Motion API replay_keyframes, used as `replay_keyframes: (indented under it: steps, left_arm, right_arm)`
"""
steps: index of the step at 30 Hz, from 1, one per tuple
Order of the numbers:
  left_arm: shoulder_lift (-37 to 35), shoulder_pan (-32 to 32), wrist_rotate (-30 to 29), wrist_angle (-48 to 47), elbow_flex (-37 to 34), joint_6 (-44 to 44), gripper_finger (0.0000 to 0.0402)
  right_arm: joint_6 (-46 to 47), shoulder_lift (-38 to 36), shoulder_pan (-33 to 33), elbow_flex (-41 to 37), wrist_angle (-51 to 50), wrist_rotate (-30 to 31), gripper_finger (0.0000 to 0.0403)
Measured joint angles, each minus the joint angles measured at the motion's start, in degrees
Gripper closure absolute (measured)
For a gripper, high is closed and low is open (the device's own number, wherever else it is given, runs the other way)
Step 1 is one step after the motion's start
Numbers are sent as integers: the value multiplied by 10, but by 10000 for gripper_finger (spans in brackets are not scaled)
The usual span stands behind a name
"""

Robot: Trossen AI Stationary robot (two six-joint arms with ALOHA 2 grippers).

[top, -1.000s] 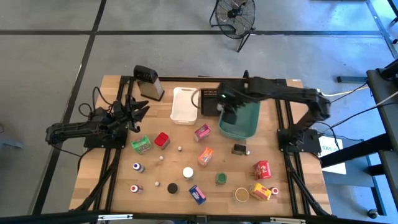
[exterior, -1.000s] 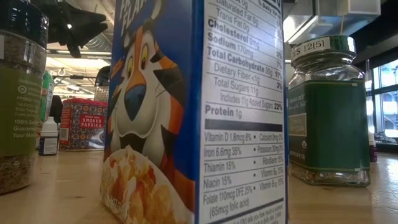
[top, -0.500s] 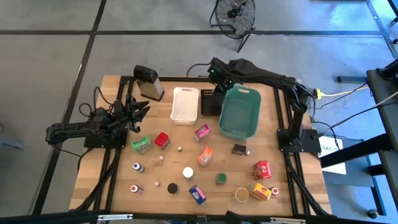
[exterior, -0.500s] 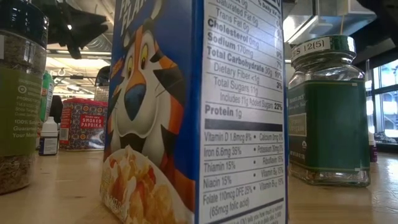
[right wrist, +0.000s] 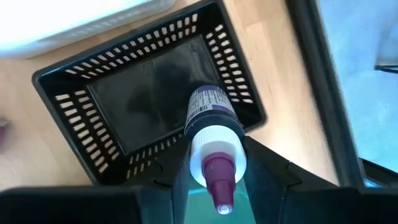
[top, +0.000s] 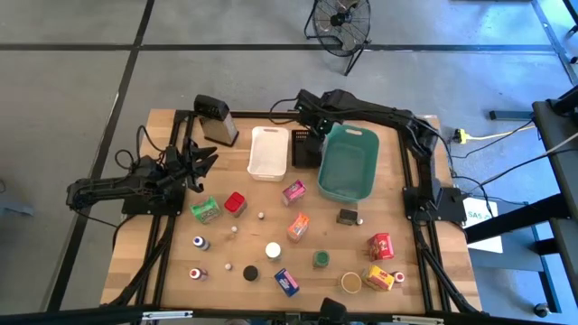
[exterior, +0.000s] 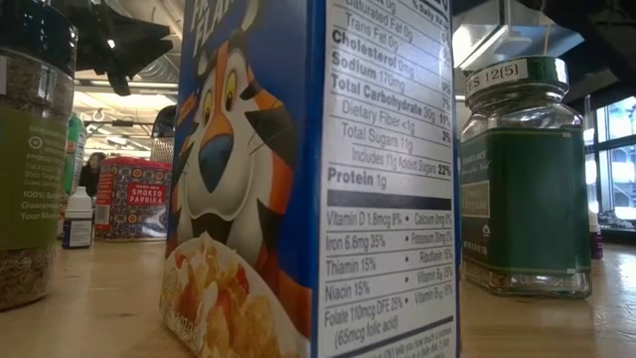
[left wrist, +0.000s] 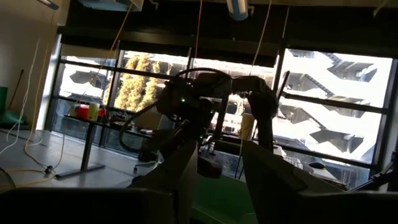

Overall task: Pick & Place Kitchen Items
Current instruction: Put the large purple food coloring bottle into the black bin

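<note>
My right gripper (top: 304,108) hovers at the table's far side above the black tray (right wrist: 149,93), shut on a small dark bottle (right wrist: 210,124) with a white cap and purple tip. My left gripper (top: 202,162) waits at the table's left side, open, with nothing between its fingers. Several kitchen items stand loose on the near half of the table: a green packet (top: 205,209), a red box (top: 235,203), an orange box (top: 297,226) and a blue cereal box (top: 285,282). In the low view the cereal box (exterior: 308,179) fills the front, beside a green jar (exterior: 522,179). My right gripper pinches the bottle between its two fingers at the cap end (right wrist: 214,152), one finger on each side. The fingers point steeply down and lie along the bottle. The purple tip faces back toward the wrist, and the dark body hangs below, clear above the tray's floor.
A white bin (top: 269,152) stands left of the black tray (top: 304,152) and a teal basket (top: 350,164) right of it. A metal grater (top: 217,119) stands at the far left. Red and yellow boxes (top: 380,246) sit near the right front corner.
My right gripper has carried the bottle from over the teal basket's left rim toward the table's far edge and a little left, sinking until it stands above the black tray. It stays shut on the bottle.
</note>
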Motion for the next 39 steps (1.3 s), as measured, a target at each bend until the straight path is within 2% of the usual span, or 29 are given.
replay_keyframes:
  steps: [23,28,39]
  left_arm:
    - [0,0,0,0,0,0,279]
    - [0,0,15,0,0,4,277]
    - [0,0,24,1,0,14,276]
  right_arm:
    - [0,28,-5,0,15,-20,265]
    - [9,28,-12,0,13,-77,264]
    - [11,28,-16,0,16,-77,263]
